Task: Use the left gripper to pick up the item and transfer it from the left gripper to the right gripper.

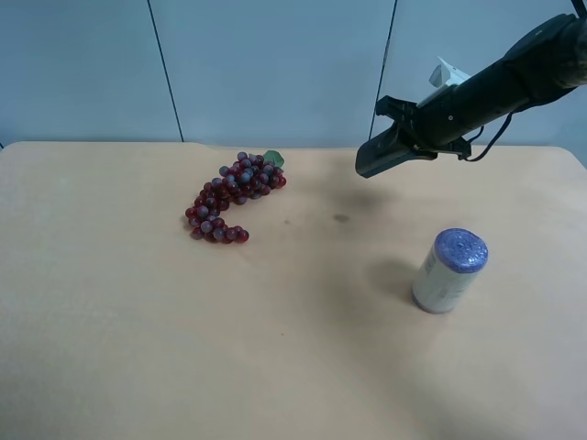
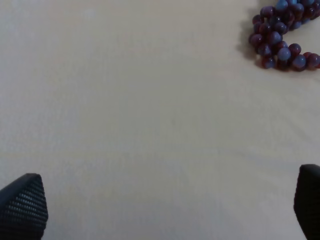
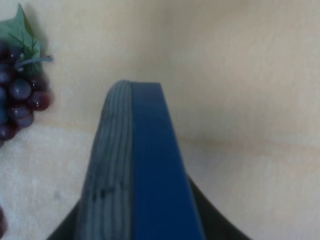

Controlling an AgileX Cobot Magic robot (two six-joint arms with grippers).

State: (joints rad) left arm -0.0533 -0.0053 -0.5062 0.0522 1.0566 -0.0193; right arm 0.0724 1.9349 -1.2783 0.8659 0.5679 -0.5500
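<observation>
The item (image 1: pixel 378 158), a dark flat block, is held in the air above the table's far right part by my right gripper (image 1: pixel 396 142), the black arm with the white bracket. In the right wrist view the item (image 3: pixel 135 165) shows a grey striped face and a blue side, standing up between the jaws of the right gripper (image 3: pixel 140 227), which is shut on it. My left gripper (image 2: pixel 165 205) is open and empty above bare table; only its two black fingertips (image 2: pixel 22 205) show. The left gripper is out of the exterior high view.
A red-purple grape bunch (image 1: pixel 234 197) lies left of centre on the tan table (image 1: pixel 138 321); it also shows in the right wrist view (image 3: pixel 17 95) and the left wrist view (image 2: pixel 282 35). A white can with a purple lid (image 1: pixel 449 270) stands at the right.
</observation>
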